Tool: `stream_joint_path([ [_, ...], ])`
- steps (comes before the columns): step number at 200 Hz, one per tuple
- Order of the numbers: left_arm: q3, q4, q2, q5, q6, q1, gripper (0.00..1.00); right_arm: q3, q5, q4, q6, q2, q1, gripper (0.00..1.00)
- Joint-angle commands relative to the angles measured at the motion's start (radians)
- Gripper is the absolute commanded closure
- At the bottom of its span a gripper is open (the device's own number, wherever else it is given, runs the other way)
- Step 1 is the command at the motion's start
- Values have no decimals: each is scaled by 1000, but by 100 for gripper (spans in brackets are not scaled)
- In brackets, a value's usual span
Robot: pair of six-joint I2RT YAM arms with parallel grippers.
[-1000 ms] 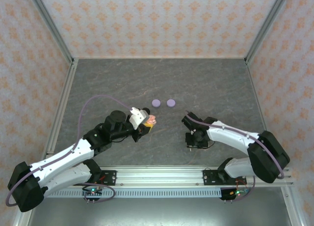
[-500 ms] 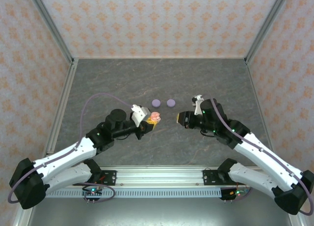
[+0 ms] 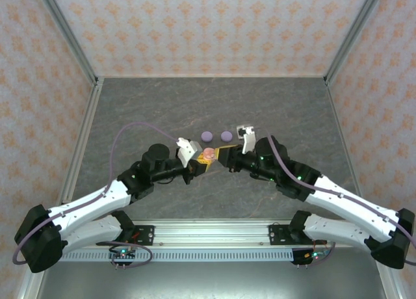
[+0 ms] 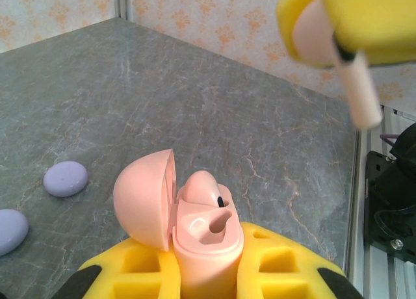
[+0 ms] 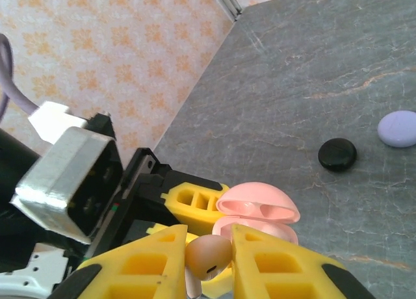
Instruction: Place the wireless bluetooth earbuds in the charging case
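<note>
My left gripper (image 3: pixel 198 164) is shut on a pale pink charging case (image 4: pixel 205 240), held upright above the table with its lid (image 4: pixel 144 198) swung open to the left. One pink earbud (image 4: pixel 201 185) sits in the case's far socket, and the near socket (image 4: pixel 218 224) is an open hole. My right gripper (image 3: pixel 224 157) is shut on another pale pink earbud (image 5: pixel 208 259), stem pointing down. It hovers just right of and above the case (image 5: pixel 257 214). In the left wrist view that earbud's stem (image 4: pixel 356 88) hangs at the upper right, apart from the case.
Two lavender round cases (image 3: pixel 207 136) (image 3: pixel 226 136) lie on the grey table just beyond the grippers. A black round case (image 5: pixel 337 154) lies beside a lavender one (image 5: pixel 398 128). Patterned walls close the table on three sides.
My right arm has swung up from the near table and leftward, bringing its earbud close to the case. My left gripper has shifted slightly right with the case.
</note>
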Motion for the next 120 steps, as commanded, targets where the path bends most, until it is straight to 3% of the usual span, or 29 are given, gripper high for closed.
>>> stream_joint_path([
  [1,33,55,-8,15,-6,-8,100,30,67,49,-42,29,23,79],
  [120,28,71,-4,23,-8,-8,100,28,124,66,-76,108,39,79],
])
